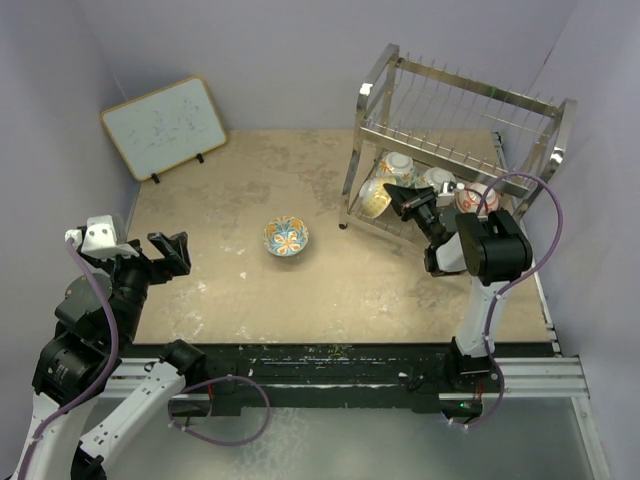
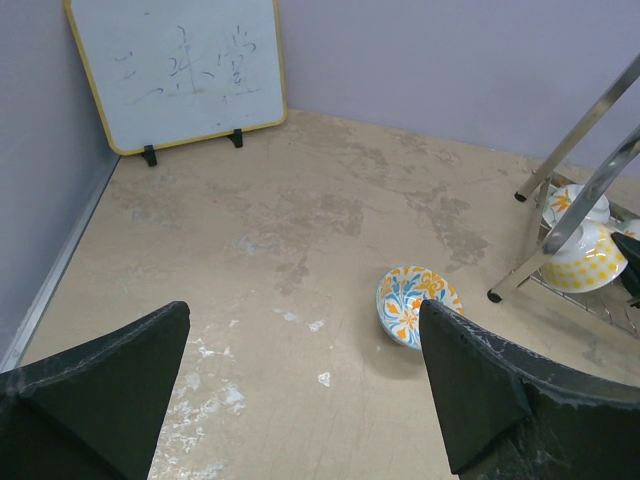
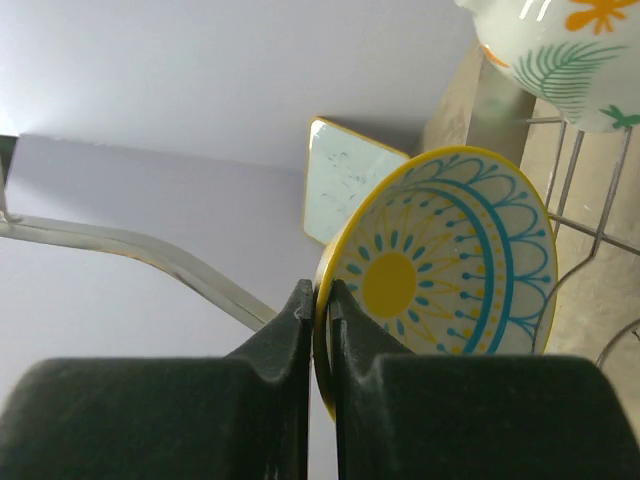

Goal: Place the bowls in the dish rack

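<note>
Pinching the rim of the yellow-and-blue bowl (image 3: 440,260), the right hand (image 3: 320,290) has its two fingers pressed against either side of the yellow edge, with only the bowl wall between them. The bowl stands on edge, its painted inside facing the wrist camera. In the top view, the right hand (image 1: 395,193) reaches into the left end of the lower tier of the dish rack (image 1: 372,100). The held bowl is located there, just inside the chrome front post. The pictures do not show whether its lower edge rests on the wires.

Three further bowls (image 1: 437,180) occupy the same lower tier, to the right of the held bowl. One of them, cream with a green leaf pattern (image 3: 560,60), appears just above the held bowl in the right wrist view.

The loose bowl (image 1: 287,237) sits upright near the centre of the table (image 1: 230,290), well apart from the rack. Its blue and orange floral inside faces up.

The left hand (image 1: 150,255) hovers over the left side of the table with its fingers spread wide and nothing between them. In its own camera, the loose bowl appears between the two fingers, farther out on the table.

A whiteboard (image 1: 165,125) leans at the back left corner.
</note>
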Controlling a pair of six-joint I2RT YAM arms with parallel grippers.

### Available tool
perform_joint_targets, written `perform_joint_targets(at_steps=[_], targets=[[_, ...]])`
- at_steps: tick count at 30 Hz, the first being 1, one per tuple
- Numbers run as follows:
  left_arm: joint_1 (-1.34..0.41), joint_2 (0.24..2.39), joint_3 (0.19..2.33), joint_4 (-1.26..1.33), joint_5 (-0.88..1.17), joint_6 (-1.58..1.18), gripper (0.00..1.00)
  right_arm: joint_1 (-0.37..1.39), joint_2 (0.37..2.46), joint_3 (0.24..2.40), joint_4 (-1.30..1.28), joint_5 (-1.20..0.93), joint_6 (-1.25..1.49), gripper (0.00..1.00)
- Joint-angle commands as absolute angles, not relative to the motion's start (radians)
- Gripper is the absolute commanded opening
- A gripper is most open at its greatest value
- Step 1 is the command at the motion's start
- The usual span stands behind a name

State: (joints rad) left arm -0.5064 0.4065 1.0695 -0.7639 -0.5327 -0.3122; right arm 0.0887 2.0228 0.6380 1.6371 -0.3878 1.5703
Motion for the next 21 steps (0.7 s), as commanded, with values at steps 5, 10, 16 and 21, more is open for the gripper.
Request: perform_joint_targets(at_steps=[5,10,16,21], targets=[[-0.512,0.417,1.065,-0.709,-0.543,-0.291,0.99,0.044,2.065,0.567,1.831,-0.341,1.538,0.29],[-0.511,0.415,1.061,-0.705,-0.540,-0.294,0.99,0.034,1.993,0.560,1.759,-0.331,1.492,0.41],[-0.511,0.408,1.060,-0.706,-0.537,-0.298,0.99,0.034,1.865,0.534,1.558,-0.272,1.401,0.50],[-0.511,0.405,1.058,-0.706,-0.532,-0.299,0.99,0.034,1.768,0.521,1.381,-0.219,1.339,0.52]])
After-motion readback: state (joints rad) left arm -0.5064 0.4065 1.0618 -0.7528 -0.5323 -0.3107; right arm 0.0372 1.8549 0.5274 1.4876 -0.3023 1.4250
